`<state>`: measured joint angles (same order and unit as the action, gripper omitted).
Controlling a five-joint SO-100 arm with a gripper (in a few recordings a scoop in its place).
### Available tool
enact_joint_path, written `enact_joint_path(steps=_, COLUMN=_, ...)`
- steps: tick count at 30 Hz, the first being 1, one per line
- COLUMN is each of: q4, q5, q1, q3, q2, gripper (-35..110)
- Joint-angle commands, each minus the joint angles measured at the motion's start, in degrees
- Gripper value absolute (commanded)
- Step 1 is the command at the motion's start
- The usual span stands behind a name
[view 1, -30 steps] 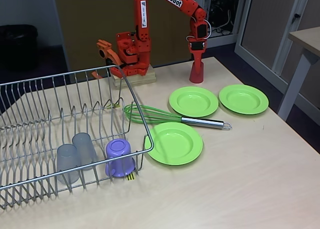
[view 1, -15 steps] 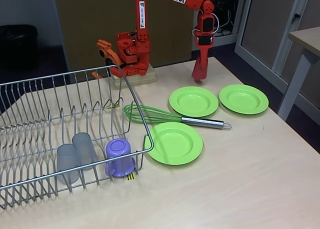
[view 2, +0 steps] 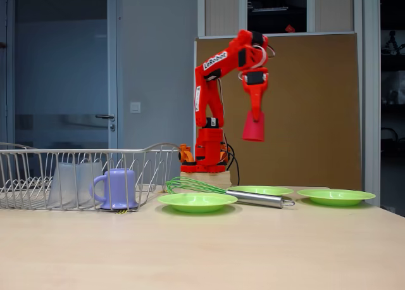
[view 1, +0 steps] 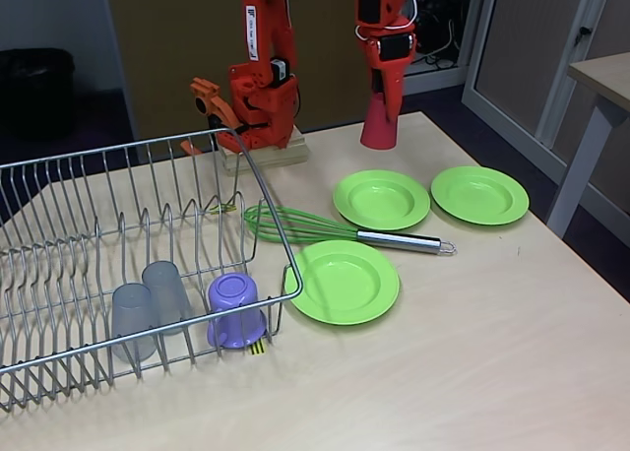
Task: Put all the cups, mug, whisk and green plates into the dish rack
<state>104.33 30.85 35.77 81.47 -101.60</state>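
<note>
My gripper (view 1: 382, 104) (view 2: 254, 116) is shut on a red cup (view 1: 379, 124) (view 2: 254, 128), which hangs well above the table behind the plates. Three green plates (view 1: 346, 281) (view 1: 382, 199) (view 1: 479, 194) lie on the table, the nearest plate (view 2: 197, 201) low in a fixed view. Between them rests the whisk (view 1: 295, 225) (view 2: 193, 185), its steel handle pointing right. In the dish rack (view 1: 89, 225) (view 2: 38, 154) stand two frosted grey cups (view 1: 133, 320) (view 1: 165, 291) and the lilac mug (view 1: 236, 311) (view 2: 116, 189), all upside down.
The arm's red base (view 1: 258, 106) stands on a wooden block (view 1: 264, 156) behind the rack's far corner. Another table's leg (view 1: 581, 156) rises at the right edge. Bare tabletop (view 1: 472, 353) stretches across the front right.
The red cup has been lifted off the table and carried up and slightly left, with the gripper shut on it. Everything else lies where it was.
</note>
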Motion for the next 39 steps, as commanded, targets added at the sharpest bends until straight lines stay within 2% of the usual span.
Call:
enact_joint_path(steps=1, q4=-1.05, q5=-18.28, q1=-12.04, q3=-3.87, q2=-2.37, gripper=12)
enact_joint_path(steps=8, q4=-3.34, q5=-42.54, q1=-32.78, q3=-10.99, q2=-1.41, gripper=10)
enact_joint_path(steps=16, q4=-7.65, q5=-58.54, q1=-52.82, q3=-17.67, q2=6.77, gripper=10)
enact_joint_path(steps=24, q4=-18.28, q5=-62.49, q1=-59.94, q3=-8.09, q2=18.9, gripper=12)
enact_joint_path(steps=39, q4=-19.78, q5=-64.34, q1=-63.11, q3=-14.77, q2=36.39, gripper=13)
